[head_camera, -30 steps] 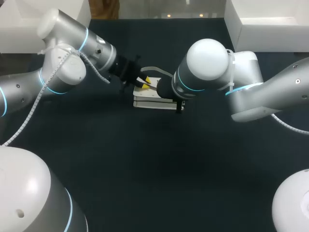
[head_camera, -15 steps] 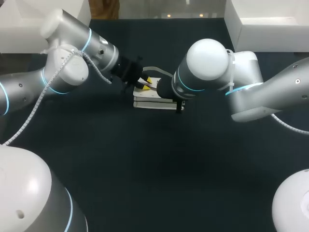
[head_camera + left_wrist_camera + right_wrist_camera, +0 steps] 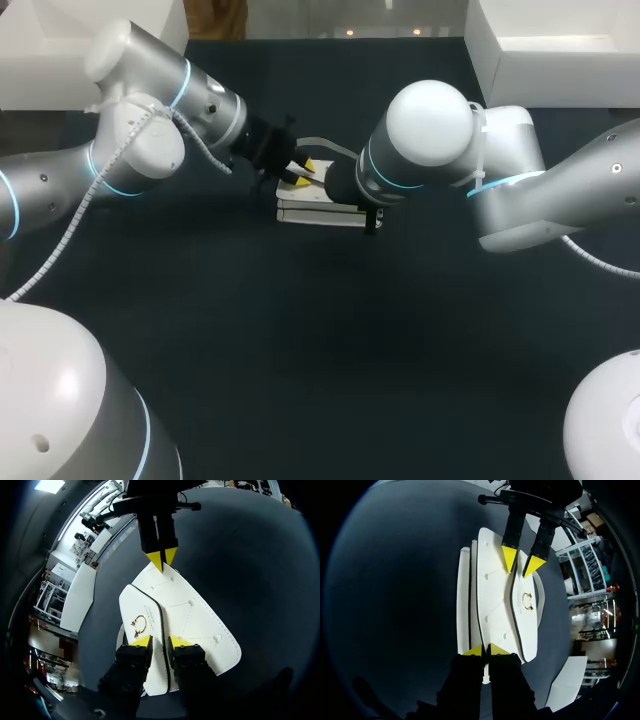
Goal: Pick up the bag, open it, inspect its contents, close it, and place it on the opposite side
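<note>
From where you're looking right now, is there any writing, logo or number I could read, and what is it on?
On the flap of the white bag, beside the gold ring clasp: a short line of dark print, too small to read.
Rest of the bag and the table: no text visible.

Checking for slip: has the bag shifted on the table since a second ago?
No. The bag lies where it did, judged against the table's far edge.
</note>
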`<state>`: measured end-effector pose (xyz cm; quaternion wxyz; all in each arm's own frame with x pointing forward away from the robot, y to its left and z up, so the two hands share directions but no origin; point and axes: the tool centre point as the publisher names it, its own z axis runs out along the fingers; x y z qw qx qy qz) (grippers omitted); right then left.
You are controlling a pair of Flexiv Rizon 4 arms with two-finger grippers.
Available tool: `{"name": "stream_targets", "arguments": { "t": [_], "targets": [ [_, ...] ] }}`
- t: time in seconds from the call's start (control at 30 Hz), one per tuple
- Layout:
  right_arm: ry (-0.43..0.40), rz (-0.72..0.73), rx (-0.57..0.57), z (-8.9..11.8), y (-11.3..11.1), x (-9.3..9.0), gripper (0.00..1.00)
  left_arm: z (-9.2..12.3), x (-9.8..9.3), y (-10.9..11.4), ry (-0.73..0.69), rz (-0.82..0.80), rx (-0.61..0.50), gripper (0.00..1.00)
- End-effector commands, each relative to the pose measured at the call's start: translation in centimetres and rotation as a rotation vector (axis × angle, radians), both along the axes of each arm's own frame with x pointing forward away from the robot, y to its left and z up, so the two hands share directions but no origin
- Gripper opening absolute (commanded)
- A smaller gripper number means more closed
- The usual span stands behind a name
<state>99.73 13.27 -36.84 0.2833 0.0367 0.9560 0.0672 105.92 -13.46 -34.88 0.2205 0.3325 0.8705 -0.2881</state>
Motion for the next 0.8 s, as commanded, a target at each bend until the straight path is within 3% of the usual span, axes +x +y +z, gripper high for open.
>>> {"name": "stream_targets", "arguments": {
  "t": [0.03,0.1,0.23,0.47,0.5,0.8],
  "targets": [
    [-0.003,-0.001,0.000,-0.1,0.0,-0.1,0.00,-0.1,-0.1,0.0,-0.005,-0.004,-0.002,0.59],
    [-0.003,-0.001,0.000,-0.1,0.0,-0.1,0.00,-0.2,0.0,-0.1,-0.011,0.001,0.001,0.49],
    [-0.003,-0.001,0.000,-0.1,0.0,-0.1,0.00,-0.3,0.3,-0.4,-0.024,0.014,0.007,0.42],
    [-0.003,-0.001,0.000,-0.1,0.0,-0.1,0.00,-0.7,0.8,-0.9,-0.043,0.047,0.028,0.09],
    [-0.003,-0.001,0.000,-0.1,0.0,-0.1,0.00,-0.7,0.8,-0.9,-0.044,0.051,0.029,0.00],
    [-0.003,-0.001,0.000,-0.1,0.0,-0.1,0.00,0.2,0.9,-0.2,0.031,0.083,0.037,0.00]
  ]
}}
